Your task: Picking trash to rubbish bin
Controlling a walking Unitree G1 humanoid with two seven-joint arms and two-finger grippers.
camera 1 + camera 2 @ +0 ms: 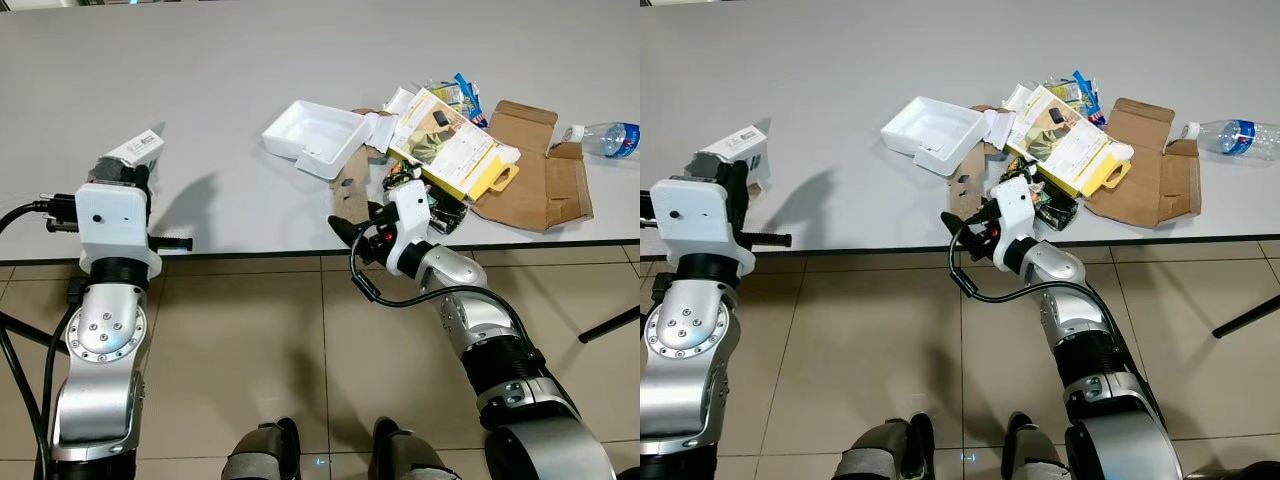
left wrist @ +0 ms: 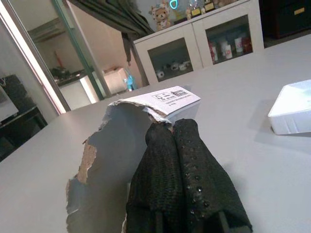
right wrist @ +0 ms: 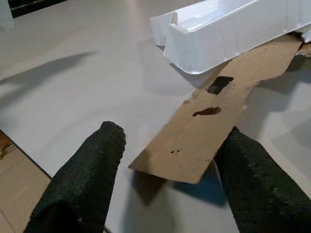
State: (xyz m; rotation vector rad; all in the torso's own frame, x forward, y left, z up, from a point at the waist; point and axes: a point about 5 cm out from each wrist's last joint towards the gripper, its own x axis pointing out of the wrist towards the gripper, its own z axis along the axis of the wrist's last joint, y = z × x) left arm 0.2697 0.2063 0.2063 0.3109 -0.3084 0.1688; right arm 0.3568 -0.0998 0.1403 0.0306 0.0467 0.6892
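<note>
Grey table (image 1: 200,90) over tan floor tiles, and our trash sits in one heap toward the right. Nearest us is a brown cardboard strip (image 3: 214,121) poking out from under a white foam tray (image 1: 315,137). Our right gripper (image 3: 165,174) has its fingers spread wide, one either side of the strip's free end, holding nothing yet. It looks light, thin and floppy, so we'd pinch that overhanging end near the table edge. Our left gripper (image 2: 182,160) is clamped tight on a torn white box scrap (image 2: 121,145), held over the table's left side. Count: one foam tray, one yellow package (image 1: 450,145), one bigger flattened carton (image 1: 535,170), one plastic bottle (image 1: 605,137), plus a few wrappers we can't count.
</note>
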